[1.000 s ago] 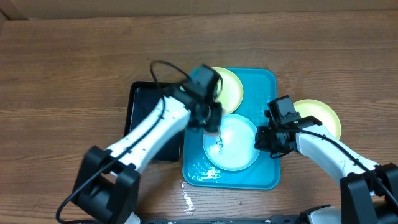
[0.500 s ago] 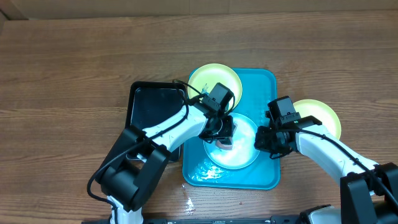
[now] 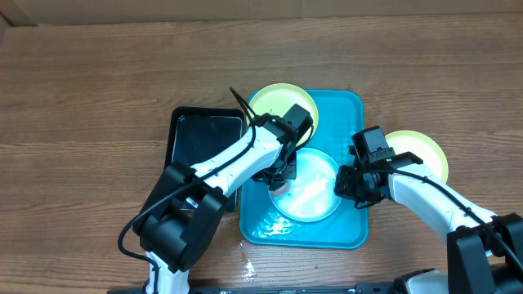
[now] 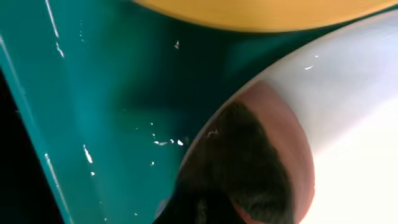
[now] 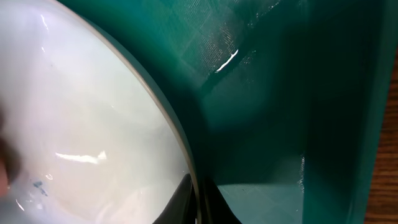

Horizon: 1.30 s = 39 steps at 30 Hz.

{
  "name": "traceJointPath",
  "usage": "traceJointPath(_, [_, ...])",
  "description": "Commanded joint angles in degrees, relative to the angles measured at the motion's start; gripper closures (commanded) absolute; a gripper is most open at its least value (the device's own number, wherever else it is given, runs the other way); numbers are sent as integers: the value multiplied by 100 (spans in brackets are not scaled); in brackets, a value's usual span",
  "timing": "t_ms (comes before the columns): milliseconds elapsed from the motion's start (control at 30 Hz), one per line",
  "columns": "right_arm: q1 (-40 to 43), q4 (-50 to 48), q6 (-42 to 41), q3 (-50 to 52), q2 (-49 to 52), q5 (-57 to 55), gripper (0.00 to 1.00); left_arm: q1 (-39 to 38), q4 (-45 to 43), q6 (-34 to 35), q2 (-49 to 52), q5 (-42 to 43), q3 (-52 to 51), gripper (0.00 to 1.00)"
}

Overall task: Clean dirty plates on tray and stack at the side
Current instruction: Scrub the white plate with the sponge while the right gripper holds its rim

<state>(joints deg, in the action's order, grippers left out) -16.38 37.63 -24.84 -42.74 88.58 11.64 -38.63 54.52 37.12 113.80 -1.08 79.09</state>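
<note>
The light-blue rimmed plate (image 3: 310, 192) lies in the turquoise tray (image 3: 347, 114). My left gripper (image 3: 279, 173) is at the plate's left edge and presses a pinkish-brown sponge (image 4: 273, 143) onto the plate (image 4: 354, 106); its fingers show only as a dark mass. My right gripper (image 3: 350, 184) is shut on the plate's right rim, one finger on each side (image 5: 198, 202). A small blue smear (image 5: 38, 185) sits on the plate (image 5: 81, 112). One yellow-green plate (image 3: 274, 104) lies at the tray's far left corner. Another yellow-green plate (image 3: 425, 155) lies on the table, right of the tray.
A smaller black tray (image 3: 200, 143) lies against the turquoise tray's left side, under my left arm. Water pools in the tray's near left corner (image 3: 268, 225), and drops lie on the wooden table (image 3: 248, 263) in front of it.
My left arm has come down, and the gripper has shifted to the blue plate's left edge. The right arm has not moved.
</note>
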Motion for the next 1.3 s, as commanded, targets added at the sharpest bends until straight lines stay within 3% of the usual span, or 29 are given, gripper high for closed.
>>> traceJointPath(0, [-7,37,-68,79,146,-258,96,33,-11,-208,170,-581,76,96])
traceJointPath(233, [-7,37,-68,79,146,-258,96,-166,-911,-846,278,2205,-170,96])
traceJointPath(433, [-7,39,-68,79,146,-258,96,-459,-955,-911,308,2800,-184,96])
traceJointPath(567, [-7,39,-68,79,146,-258,96,-490,-623,-868,308,2490,-184,96])
traceJointPath(867, [-7,37,-68,79,146,-256,96,-190,356,-83,306,557,-146,96])
traceJointPath(1133, [-7,63,-68,79,146,-256,96,7,549,166,306,-581,190,96])
traceJointPath(1267, [-7,79,-68,79,146,-258,96,116,400,166,306,-719,289,96])
